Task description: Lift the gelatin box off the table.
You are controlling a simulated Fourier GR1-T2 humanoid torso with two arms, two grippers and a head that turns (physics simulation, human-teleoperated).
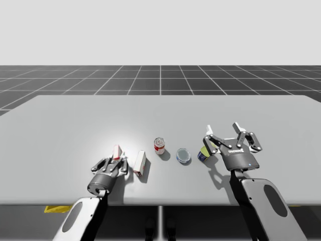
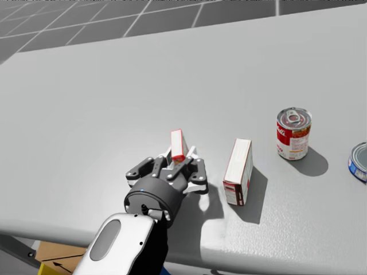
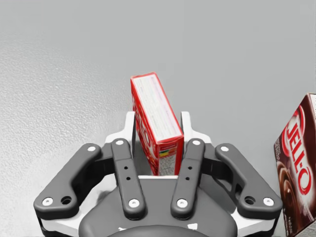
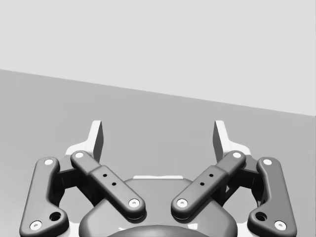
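At the desk's (image 1: 75, 125) near edge the robot's left gripper (image 3: 157, 121) has the red box (image 3: 153, 98) askew between its fingers, not yet pinched flat. The box stands upright on its narrow end; I cannot tell if it has left the surface. Just beside it, towards the robot's right, a brown box (image 2: 238, 171) stands on end. Further along sit a red-and-white can (image 2: 293, 133) and a flat blue can (image 1: 183, 155). The right gripper (image 1: 223, 131) hangs above the desk, fingers spread wide, with a yellow can (image 1: 204, 153) just beneath its left finger.
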